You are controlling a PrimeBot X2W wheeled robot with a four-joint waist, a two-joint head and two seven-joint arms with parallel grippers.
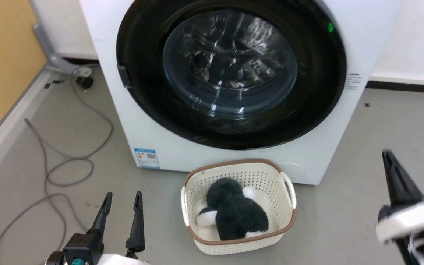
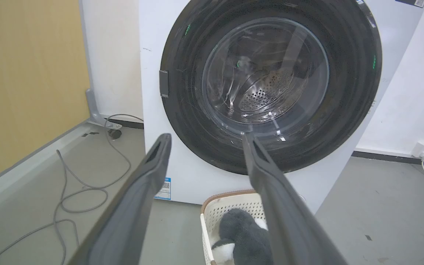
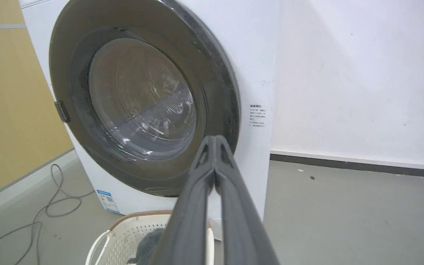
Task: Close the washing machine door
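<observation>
The washing machine (image 1: 168,147) is a white front-loader straight ahead. Its door (image 1: 142,92), a wide glossy black rim around a bulging glass bowl, lies flush against the front, and the steel drum shows through the glass. My left gripper (image 1: 123,195) is open and empty, low at the left, well short of the machine. In the left wrist view, that gripper (image 2: 206,137) points at the door (image 2: 271,84). My right gripper (image 1: 388,158) is at the lower right, blurred. The right wrist view shows its fingers (image 3: 215,139) pressed together on nothing, with the door (image 3: 142,103) beyond.
A cream perforated basket (image 1: 193,176) with a dark and white plush toy (image 1: 234,213) stands on the floor right before the machine. Grey cables (image 1: 68,162) loop over the floor at the left, beside a yellow wall (image 1: 2,55). A blue sticker (image 1: 145,157) sits low on the machine's front.
</observation>
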